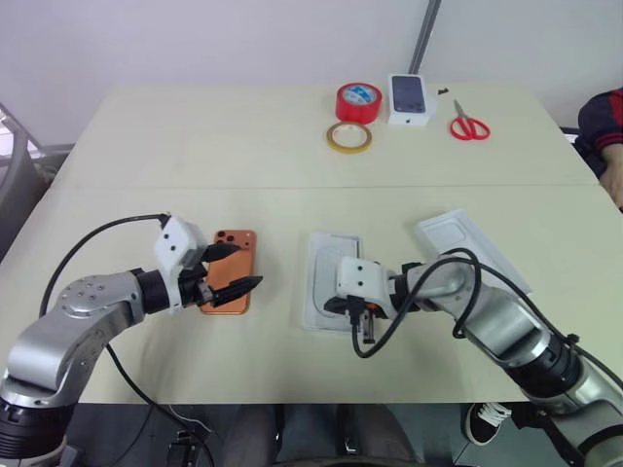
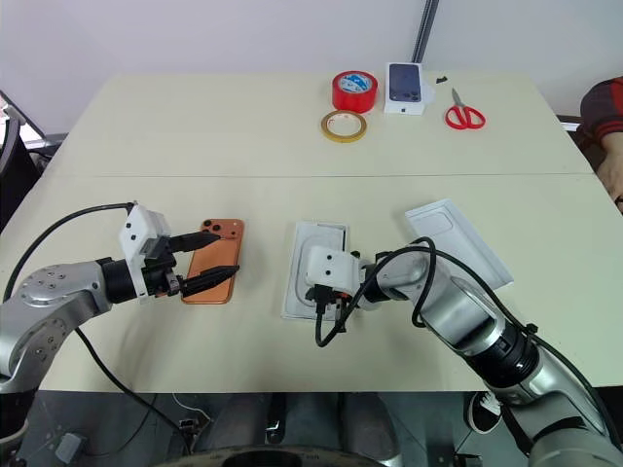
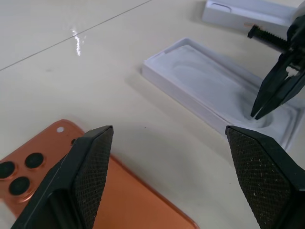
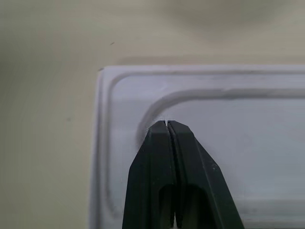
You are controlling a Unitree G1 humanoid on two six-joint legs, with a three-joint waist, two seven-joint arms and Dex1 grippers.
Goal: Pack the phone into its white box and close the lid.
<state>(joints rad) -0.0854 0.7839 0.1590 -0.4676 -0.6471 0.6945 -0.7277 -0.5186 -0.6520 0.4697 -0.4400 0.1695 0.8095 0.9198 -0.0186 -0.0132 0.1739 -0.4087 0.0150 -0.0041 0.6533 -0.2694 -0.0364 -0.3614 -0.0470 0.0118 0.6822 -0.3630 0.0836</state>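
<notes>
Phone (image 1: 232, 269) seen on table, unpacked, under L gripper (image 1: 232, 270), fingers spread | R gripper (image 4: 166, 125) pressed together, tips in white box (image 1: 325, 255) | lid (image 1: 474, 248) laid aside | packing, closing left, est.

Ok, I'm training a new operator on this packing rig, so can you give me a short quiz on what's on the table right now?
1. True or false: the phone lies on the table with its camera lenses facing up.
2. The right gripper is shut. Where do its tips point? A: into a corner of the white moulded piece. B: at the scissors. C: at the red tape roll.
3. Fill in the missing word: the left gripper hangs over the phone with its fingers ____.

Key: 1 true; 2 A; 3 open.
</notes>
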